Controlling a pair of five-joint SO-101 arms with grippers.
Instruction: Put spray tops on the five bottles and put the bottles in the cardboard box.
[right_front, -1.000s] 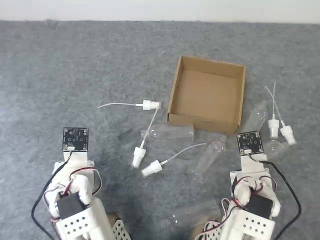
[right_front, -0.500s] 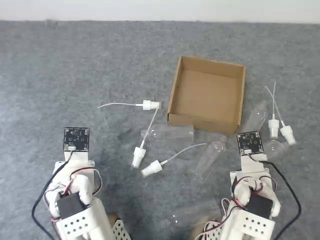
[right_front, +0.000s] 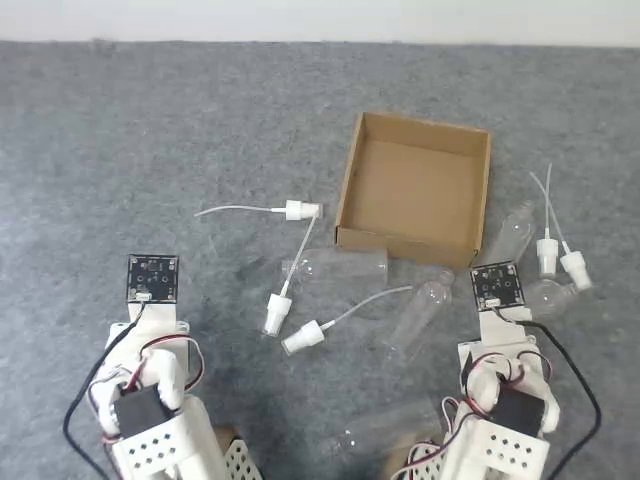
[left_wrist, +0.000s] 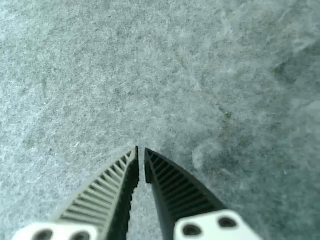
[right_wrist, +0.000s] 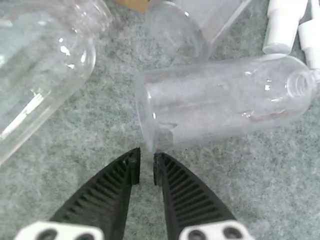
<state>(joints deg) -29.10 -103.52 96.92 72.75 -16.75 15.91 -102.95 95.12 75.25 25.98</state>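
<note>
At the right gripper's (right_wrist: 144, 160) nearly-closed tips lies an uncapped bottle (right_wrist: 225, 105); left gripper (left_wrist: 140, 155), pinched together too, sits over carpet (left_wrist: 150, 65). Nothing's in the box (right_front: 400, 247), so I'd say first step: open up, grab.

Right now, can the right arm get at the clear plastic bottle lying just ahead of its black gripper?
Probably yes. The clear plastic bottle lies on its side, base right at the tips of the right gripper, nothing between; its shut jaws must open first.

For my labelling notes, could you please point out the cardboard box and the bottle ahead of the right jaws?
cardboard box (right_front: 415, 190), high view, bare floor inside.
bottle (right_wrist: 220, 105), right wrist view, middle of its body.
</note>
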